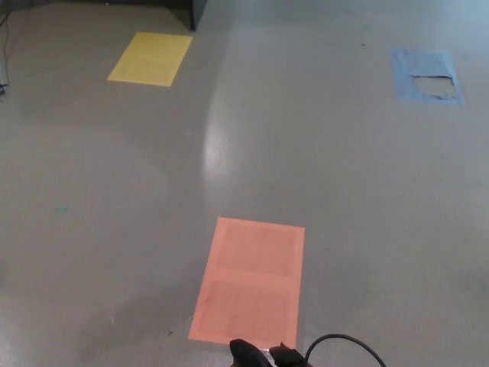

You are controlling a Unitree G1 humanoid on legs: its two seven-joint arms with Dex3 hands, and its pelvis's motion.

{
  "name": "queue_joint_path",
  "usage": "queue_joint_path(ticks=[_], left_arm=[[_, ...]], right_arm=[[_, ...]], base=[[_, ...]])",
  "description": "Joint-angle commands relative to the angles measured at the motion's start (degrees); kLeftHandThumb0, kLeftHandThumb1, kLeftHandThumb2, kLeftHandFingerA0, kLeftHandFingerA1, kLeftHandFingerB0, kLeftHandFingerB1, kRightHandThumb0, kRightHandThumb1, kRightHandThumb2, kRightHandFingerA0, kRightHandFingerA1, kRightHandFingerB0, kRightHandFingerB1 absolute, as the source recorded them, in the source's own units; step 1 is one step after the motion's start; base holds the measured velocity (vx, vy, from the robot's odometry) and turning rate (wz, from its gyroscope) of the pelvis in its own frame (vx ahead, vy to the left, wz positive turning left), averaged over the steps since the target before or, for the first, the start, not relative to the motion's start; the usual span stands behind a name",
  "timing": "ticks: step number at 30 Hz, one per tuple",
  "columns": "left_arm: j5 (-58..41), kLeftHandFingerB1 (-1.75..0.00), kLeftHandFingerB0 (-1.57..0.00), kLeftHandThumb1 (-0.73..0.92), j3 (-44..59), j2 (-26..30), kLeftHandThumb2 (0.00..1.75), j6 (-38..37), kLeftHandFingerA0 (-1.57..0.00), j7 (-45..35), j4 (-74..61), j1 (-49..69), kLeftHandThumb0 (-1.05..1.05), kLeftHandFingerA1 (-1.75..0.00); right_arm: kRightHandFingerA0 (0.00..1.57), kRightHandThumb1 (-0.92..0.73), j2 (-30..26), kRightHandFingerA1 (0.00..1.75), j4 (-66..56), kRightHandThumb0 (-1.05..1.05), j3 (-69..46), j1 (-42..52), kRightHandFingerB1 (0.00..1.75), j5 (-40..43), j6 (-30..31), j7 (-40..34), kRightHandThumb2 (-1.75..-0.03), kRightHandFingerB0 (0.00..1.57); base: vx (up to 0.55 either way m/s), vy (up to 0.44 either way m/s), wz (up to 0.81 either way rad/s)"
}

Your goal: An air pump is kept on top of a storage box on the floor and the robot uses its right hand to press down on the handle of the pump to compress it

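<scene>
Grey floor (344, 191) fills almost the whole head view, smooth and slightly glossy, with a pale streak of glare (214, 145) running down its middle. An orange sheet (250, 281) lies flat on it in the lower centre, a faint crease crossing it halfway down. A yellow sheet (150, 58) lies well apart at the upper left, and a blue sheet (405, 76) with a ragged hole torn in it lies at the upper right. A dark corner of furniture (195, 11) shows at the top edge, just beside the yellow sheet, and thin cables (4, 46) run down the far left edge. A small green speck (59, 208) sits on the bare floor at the left.

At the very bottom edge, just below the orange sheet, a black shape (258, 356) pokes into view with two short nubs pointing up. Too little of it shows to tell whether it is the right hand, the top of the pump, or both together, so whether that hand is clenched, released or grasping anything cannot be told. A thin black hose (344, 338) arcs out from the shape's right side and curves back down off the frame. The left hand does not show. The pump's body and the box lie below the picture's lower edge, if anywhere.
</scene>
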Motion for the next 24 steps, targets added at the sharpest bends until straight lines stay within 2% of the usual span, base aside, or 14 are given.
queue_joint_path(ticks=[1,7,8,11,12,13,14,17,18,19,20,23,24], left_arm=[[0.46,-0.27,-0.16,0.82,-0.27,0.89,0.65,-2.67,-0.24,-1.08,-0.69,0.26,-0.75,-0.31],[0.6,-0.27,-0.17,0.82,-0.28,1.41,0.65,-1.72,-0.24,-1.13,-0.54,-3.04,-0.75,-0.31],[0.53,-0.38,-0.12,0.68,-0.18,1.54,0.93,-1.61,-0.18,-1.11,-0.53,-3.9,-0.78,-0.42],[0.23,-0.38,-0.12,0.68,0.15,1.66,0.93,-1.67,-0.17,-1.16,-0.39,-4.94,-0.78,-0.42],[0.04,-0.38,-0.11,0.68,0.36,1.77,0.92,-1.35,-0.17,-1.34,-0.32,-5.86,-0.77,-0.41],[0.13,-0.27,-0.16,0.82,0.32,1.86,0.65,-1.16,-0.24,-1.26,-0.25,-6.43,-0.75,-0.31],[0.25,-0.27,-0.16,0.82,0.23,1.89,0.65,-1.12,-0.24,-1.16,-0.22,-6.59,-0.75,-0.31],[0.28,-0.27,-0.16,0.82,0.32,2.32,0.65,-0.58,-0.24,-1.05,-0.3,-9.11,-0.74,-0.31],[0.09,-0.38,-0.11,0.67,0.53,2.48,0.93,-0.41,-0.17,-1.19,-0.3,-10.03,-0.78,-0.42],[-0.17,-0.38,-0.11,0.67,0.78,2.62,0.93,-0.4,-0.17,-1.46,-0.29,-10.59,-0.78,-0.42],[-0.01,-0.27,-0.17,0.82,0.67,2.79,0.65,-0.09,-0.24,-1.27,-0.27,-11.06,-0.75,-0.31],[0.06,-0.27,-0.17,0.81,0.69,3.11,0.64,0.27,-0.24,-0.97,-0.19,-11.81,-0.73,-0.31],[-0.23,-0.27,-0.17,0.8,0.96,3.07,0.65,0.18,-0.23,-1.07,-0.12,-11.9,-0.73,-0.3]], right_arm=[[0.0,-0.87,-2.39,0.07,9.59,-0.95,-1.72,9.78,0.08,-0.06,0.89,7.64,-1.23,0.0],[0.0,-0.88,-5.05,0.06,5.14,-0.95,-11.0,-0.46,0.06,4.68,-5.14,6.91,-1.22,0.0],[0.0,-0.88,-6.15,0.1,3.11,-0.92,-13.09,-3.06,0.09,5.54,-6.42,7.11,-1.21,0.0],[0.0,-0.89,-8.98,0.1,-2.56,-0.92,-18.02,-6.84,0.09,7.63,-10.43,6.88,-1.21,0.0],[0.0,-0.89,-11.6,0.14,-10.56,-0.89,-21.18,-8.58,0.13,9.03,-10.92,8.61,-1.21,0.0],[0.0,-0.88,-13.35,0.18,-16.02,-0.87,-23.19,-9.32,0.17,9.73,-11.48,9.74,-1.19,0.0],[0.0,-0.88,-13.89,0.18,-17.71,-0.87,-23.78,-9.34,0.17,9.84,-11.8,10.04,-1.19,0.0],[0.0,-0.84,-17.46,0.21,-33.57,-0.78,-29.82,-11.4,0.21,13.43,-11.56,14.93,-1.11,0.0],[0.0,-0.86,-18.22,0.16,-38.07,-0.84,-32.36,-12.69,0.16,15.66,-11.35,16.93,-1.15,0.0],[0.0,-0.86,-18.73,0.16,-40.81,-0.84,-34.24,-13.75,0.16,17.51,-11.47,18.52,-1.15,0.0],[0.0,-0.87,-19.37,0.13,-42.52,-0.86,-35.34,-14.71,0.14,18.19,-11.47,19.31,-1.16,0.0],[0.0,-0.89,-20.8,0.11,-46.46,-0.9,-37.76,-16.17,0.12,19.89,-11.71,21.17,-1.18,0.0],[0.0,-0.88,-22.04,0.1,-51.13,-0.9,-40.28,-15.93,0.09,22.74,-10.92,23.53,-1.2,0.0]], base=[[0.0,0.0,0.0],[0.0,0.0,0.0],[0.0,0.0,0.0],[0.0,0.0,0.0],[0.0,0.0,0.0],[0.0,0.0,0.0],[0.0,0.0,0.0],[0.0,0.0,0.0],[0.0,0.0,0.0],[0.0,0.0,0.0],[0.0,0.0,0.0],[0.0,0.0,0.0],[0.0,0.0,0.0]])
